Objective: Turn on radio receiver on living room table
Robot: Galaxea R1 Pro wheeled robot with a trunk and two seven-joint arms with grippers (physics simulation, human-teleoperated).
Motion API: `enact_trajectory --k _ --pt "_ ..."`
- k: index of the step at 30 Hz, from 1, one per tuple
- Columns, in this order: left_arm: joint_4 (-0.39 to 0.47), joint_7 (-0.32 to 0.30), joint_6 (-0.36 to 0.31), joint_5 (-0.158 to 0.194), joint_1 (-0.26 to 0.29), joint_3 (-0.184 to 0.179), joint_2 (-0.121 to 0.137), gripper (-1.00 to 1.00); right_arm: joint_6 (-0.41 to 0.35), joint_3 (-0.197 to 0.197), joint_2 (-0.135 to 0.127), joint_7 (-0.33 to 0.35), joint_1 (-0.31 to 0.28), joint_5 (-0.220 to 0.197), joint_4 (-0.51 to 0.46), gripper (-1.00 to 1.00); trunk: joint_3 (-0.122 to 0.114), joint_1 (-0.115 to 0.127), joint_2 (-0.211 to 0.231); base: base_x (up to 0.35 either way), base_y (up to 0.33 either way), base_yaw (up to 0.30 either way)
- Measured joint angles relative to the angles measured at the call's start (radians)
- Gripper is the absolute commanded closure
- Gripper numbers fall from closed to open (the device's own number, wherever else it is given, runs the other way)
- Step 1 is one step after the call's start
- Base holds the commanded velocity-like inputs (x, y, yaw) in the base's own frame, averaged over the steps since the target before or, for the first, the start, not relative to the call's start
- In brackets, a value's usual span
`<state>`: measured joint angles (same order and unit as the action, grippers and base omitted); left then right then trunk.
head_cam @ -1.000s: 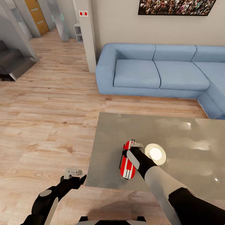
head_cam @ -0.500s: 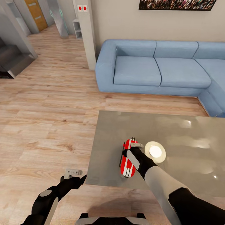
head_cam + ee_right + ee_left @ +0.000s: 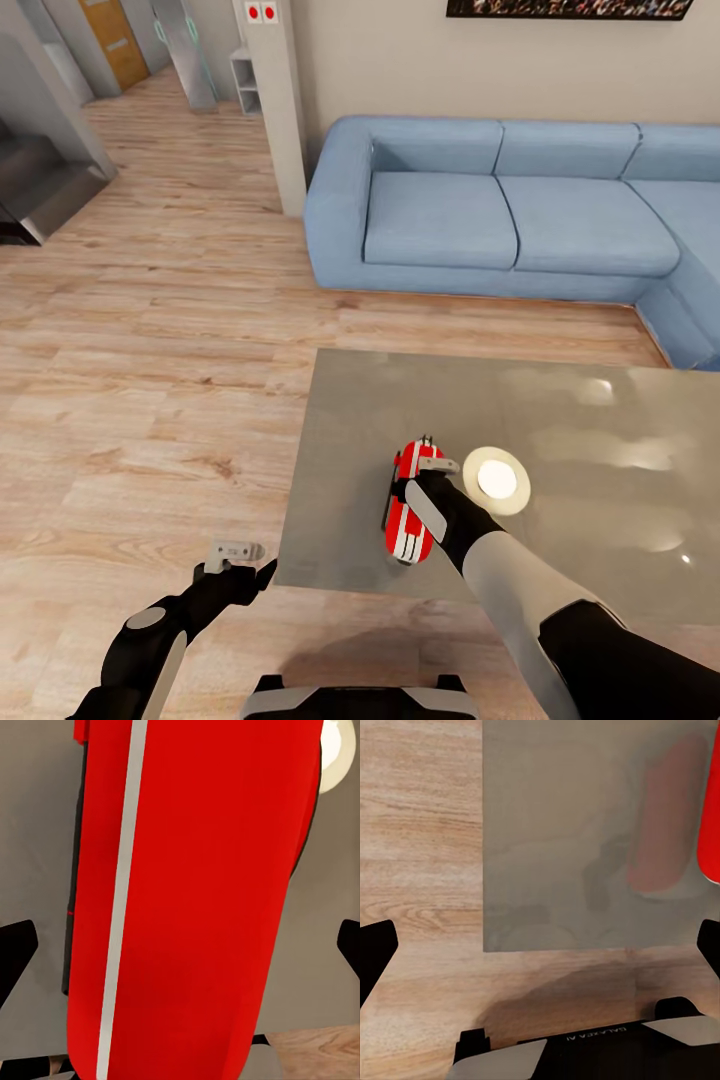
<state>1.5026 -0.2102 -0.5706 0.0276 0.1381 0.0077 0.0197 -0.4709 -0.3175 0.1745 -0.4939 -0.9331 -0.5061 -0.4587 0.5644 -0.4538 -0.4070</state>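
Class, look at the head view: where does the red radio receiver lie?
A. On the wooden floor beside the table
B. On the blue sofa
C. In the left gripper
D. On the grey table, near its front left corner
D: the radio receiver lies flat on the glossy grey table, toward its front left corner, with the right gripper at it.

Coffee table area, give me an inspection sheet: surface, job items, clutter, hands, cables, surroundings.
Surface: table, glossy grey.
Job's things: radio receiver, red with white stripes, lying flat near the table's front left corner.
Clutter: a round cream object with a white centre, just right of the radio.
Hands: right hand directly over the radio, fingers spread wide in its wrist view; left hand over the floor, off the table's edge, fingers apart.
Cables: nothing seen.
Surroundings: blue sofa behind the table, wood plank floor, picture on the wall.
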Motion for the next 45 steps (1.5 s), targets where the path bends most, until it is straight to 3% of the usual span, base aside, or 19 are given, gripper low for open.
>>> enact_trajectory --k 45 --pt "0.000 0.000 0.000 0.000 0.000 0.000 -0.001 -1.00 -0.012 -0.010 0.000 0.012 -0.001 -0.017 0.058 -1.00 0.001 0.000 0.000 0.000 0.000 0.000"
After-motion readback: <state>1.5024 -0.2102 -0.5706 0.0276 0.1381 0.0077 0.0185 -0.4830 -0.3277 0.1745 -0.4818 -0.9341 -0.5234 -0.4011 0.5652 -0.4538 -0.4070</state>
